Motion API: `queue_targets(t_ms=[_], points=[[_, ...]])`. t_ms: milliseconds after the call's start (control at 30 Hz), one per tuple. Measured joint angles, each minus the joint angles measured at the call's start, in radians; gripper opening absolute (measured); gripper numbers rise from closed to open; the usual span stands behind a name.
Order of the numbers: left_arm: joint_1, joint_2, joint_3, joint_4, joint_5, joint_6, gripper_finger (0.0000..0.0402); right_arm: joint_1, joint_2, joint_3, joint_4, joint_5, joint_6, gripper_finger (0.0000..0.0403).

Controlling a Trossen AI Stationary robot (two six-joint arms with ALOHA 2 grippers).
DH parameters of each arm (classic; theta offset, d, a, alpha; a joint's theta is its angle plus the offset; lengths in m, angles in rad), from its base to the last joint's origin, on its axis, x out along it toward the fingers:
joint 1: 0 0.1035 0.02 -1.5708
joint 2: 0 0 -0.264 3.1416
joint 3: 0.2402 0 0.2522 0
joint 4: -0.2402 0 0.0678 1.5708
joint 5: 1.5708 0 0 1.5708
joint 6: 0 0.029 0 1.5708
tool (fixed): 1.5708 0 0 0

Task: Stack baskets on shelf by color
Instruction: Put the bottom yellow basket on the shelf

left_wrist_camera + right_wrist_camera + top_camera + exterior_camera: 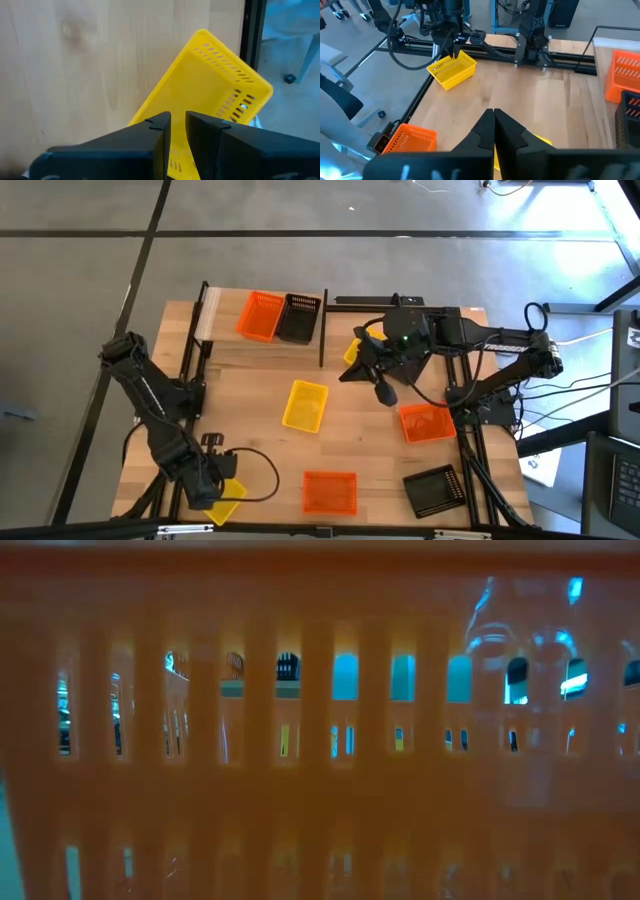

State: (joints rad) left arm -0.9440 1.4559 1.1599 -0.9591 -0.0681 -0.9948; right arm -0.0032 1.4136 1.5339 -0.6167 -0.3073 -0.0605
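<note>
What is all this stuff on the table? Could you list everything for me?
Yellow baskets: three; mid-table, half hidden under the right arm, near left corner.
Orange baskets: three; on the shelf, near edge, right side.
Black baskets: two seen; on the shelf, near right corner.
Shelf: one, black bars, far side.
Table: one, light wood.
Left gripper: slightly open, above the corner yellow basket.
Right gripper: shut, above mid-table.

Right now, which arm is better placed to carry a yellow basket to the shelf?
Left. The left gripper is already above the yellow basket at the table's near-left corner. The right gripper is shut, holding nothing.
</note>
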Motion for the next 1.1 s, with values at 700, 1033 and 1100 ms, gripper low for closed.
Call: queue_targets(t_ms=[700,1033,1100], points=[[0.003,0.005,0.000,0.013,-0.018,0.085,0.0009,0.000,0.000,0.000,0.001,0.070,0.006,0.0000],[0.004,0.005,-0.060,0.028,-0.027,0.089,0.0061,0.000,0.000,0.000,0.000,0.070,0.007,0.0000],[0.004,0.005,-0.077,0.029,-0.027,0.089,0.0064,0.000,0.000,0.000,0.000,0.070,0.012,0.0000]])
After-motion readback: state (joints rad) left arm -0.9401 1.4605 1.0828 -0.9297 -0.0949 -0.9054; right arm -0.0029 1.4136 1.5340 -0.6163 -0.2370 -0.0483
